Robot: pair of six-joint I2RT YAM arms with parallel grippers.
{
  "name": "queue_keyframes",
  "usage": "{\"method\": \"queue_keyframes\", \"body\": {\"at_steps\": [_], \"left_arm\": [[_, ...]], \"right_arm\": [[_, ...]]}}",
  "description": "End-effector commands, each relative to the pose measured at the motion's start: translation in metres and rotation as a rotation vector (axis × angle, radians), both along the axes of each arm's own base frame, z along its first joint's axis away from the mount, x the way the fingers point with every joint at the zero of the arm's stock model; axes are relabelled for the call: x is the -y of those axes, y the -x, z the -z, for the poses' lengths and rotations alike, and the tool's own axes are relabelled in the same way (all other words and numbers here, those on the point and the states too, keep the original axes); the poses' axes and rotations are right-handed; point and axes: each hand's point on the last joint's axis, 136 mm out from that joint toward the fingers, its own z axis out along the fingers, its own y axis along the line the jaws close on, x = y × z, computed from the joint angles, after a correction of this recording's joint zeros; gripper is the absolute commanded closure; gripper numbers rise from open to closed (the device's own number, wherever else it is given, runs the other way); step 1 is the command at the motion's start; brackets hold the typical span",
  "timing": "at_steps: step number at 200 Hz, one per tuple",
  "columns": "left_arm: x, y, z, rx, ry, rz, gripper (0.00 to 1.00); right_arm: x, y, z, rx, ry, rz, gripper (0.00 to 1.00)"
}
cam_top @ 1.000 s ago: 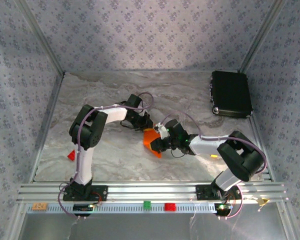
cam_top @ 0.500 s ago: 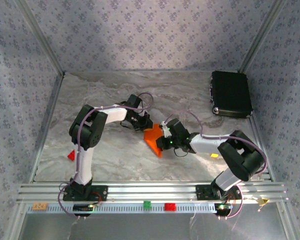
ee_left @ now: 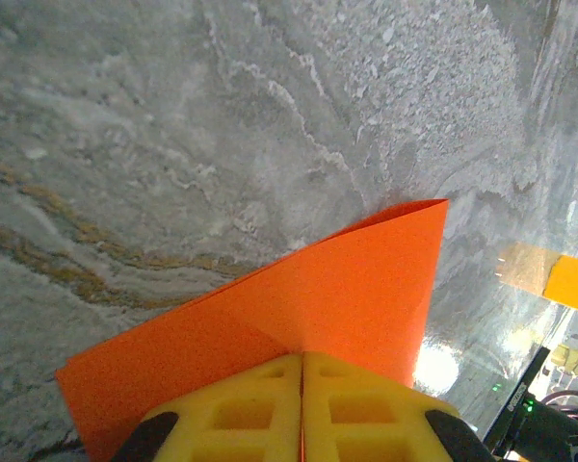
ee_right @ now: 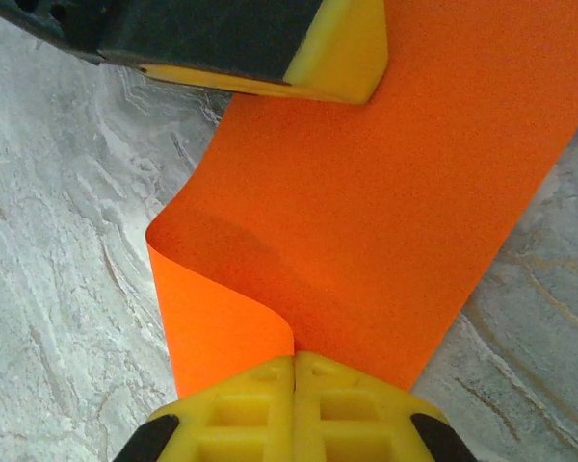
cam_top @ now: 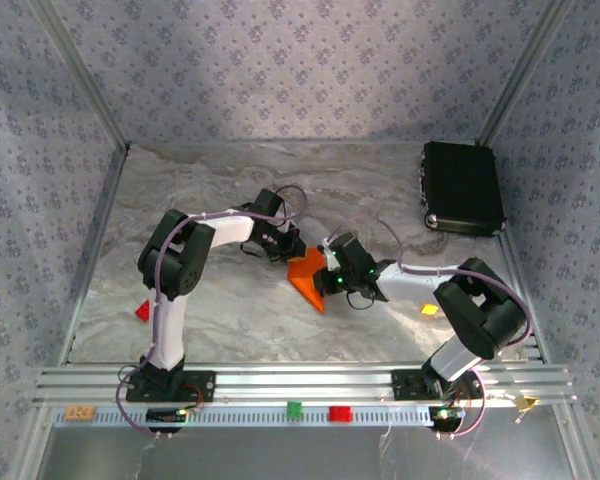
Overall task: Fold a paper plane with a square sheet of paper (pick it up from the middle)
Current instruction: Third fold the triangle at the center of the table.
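Marbled grey counter [cam_top: 230,310]: thin orange square sheet of paper [cam_top: 306,272], mid-fold, curled; your left jaws and right jaws clamp it. Next, likely: flatten, crease.

Walls [cam_top: 300,70]: pale grey-blue paper with a small repeating flower print, on three sides: back, left and right.
Corner posts [cam_top: 520,75]: bare metal strips running up the two back corners.
Tabletop [cam_top: 210,190]: grey-white marbled surface veined with brownish streaks; it spreads beneath and ahead of the left fingers [ee_left: 241,414].
Front rail [cam_top: 300,382]: ribbed aluminium bars across the near edge.
Light: soft and even — one bright glare patch [ee_left: 438,371] on the tabletop just right of the left fingers' tips.
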Motion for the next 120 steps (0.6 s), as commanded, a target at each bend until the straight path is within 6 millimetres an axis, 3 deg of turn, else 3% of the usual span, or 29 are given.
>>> {"method": "queue_keyframes", "body": {"at_steps": [1, 120], "left_arm": [[-0.014, 0.014, 0.021, -0.049, -0.084, -0.007, 0.92], [-0.014, 0.014, 0.020, -0.049, -0.082, -0.008, 0.93]], "right_arm": [[0.004, -0.001, 0.002, -0.003, 0.029, -0.002, 1.00], [0.002, 0.007, 0.015, -0.044, 0.055, -0.016, 1.00]]}}
